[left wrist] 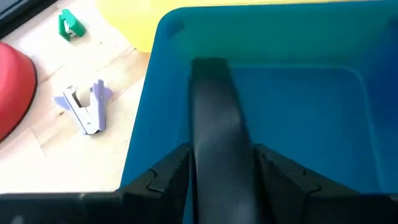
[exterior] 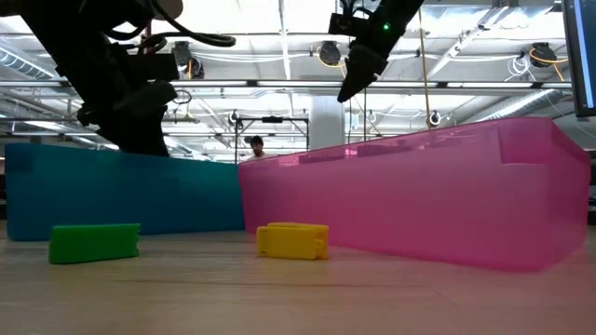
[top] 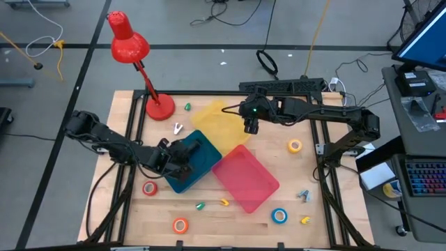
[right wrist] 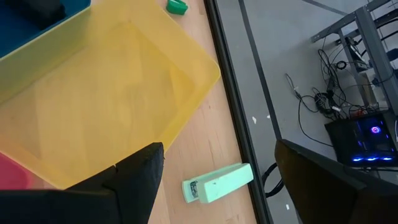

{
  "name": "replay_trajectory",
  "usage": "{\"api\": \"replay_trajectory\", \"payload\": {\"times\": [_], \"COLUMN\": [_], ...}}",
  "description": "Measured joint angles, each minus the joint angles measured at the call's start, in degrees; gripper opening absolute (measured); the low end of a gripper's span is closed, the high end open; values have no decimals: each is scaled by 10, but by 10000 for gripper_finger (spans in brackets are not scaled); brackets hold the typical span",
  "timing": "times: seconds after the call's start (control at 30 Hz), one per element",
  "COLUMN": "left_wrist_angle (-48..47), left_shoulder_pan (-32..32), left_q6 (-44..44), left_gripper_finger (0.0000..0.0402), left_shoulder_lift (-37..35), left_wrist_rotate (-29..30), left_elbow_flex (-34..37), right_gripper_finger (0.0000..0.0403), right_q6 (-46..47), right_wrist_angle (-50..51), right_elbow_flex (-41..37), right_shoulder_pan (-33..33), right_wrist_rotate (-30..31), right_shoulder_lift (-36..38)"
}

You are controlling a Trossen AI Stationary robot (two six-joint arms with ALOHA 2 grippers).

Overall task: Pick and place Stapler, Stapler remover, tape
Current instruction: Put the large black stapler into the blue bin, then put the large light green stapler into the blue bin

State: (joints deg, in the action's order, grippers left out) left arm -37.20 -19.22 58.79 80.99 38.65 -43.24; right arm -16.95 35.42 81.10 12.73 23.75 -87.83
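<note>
my left gripper (left wrist: 221, 180) sits over the blue tray (left wrist: 323, 99), jaws pinching a black stapler (left wrist: 214, 124) by its near end. the stapler's long axis runs straight out from the fingers, nose pointing toward the tray's far wall and tilted down into the bin. from the high view the left gripper (top: 174, 155) is over that tray's left part.

my right gripper (right wrist: 217, 180) hovers above the table's far edge beside the yellow tray (right wrist: 112, 93), jaws spread wide with nothing between them. below it lies a pale green stapler (right wrist: 217, 182), long axis roughly square to the table edge.

handling, as i judge it: the black stapler looks rigid and fairly heavy for its size, smooth plastic, so a grip across the narrow body near the middle would hold better than the tail end i have now — it could pivot. the green one looks similar; i'd close across its short sides.

a lilac staple remover (left wrist: 84, 106) lies on the wood just beside the blue tray — light, springy, best pinched across its flat wings. the tape rolls (top: 295, 146) lie scattered well apart; light rigid rings, easiest taken through the wall of the ring. the pink tray (top: 245, 178) touches the blue one.
</note>
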Motion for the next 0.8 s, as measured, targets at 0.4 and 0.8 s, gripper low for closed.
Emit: {"api": "replay_trajectory", "payload": {"times": [0.4,0.8], "left_wrist_angle": [-6,2], "left_shoulder_pan": [0,20], "left_q6": [-32,-31], "left_gripper_finger": [180,176], "left_shoulder_lift": [-8,-160], "left_wrist_rotate": [-5,-30], "left_elbow_flex": [-1,-34], "right_gripper_finger": [297,297], "right_q6": [-6,-79], "right_wrist_angle": [0,0], "right_elbow_flex": [0,0], "right_shoulder_pan": [0,3], "right_wrist_rotate": [0,21], "right_shoulder_lift": [0,0]}}
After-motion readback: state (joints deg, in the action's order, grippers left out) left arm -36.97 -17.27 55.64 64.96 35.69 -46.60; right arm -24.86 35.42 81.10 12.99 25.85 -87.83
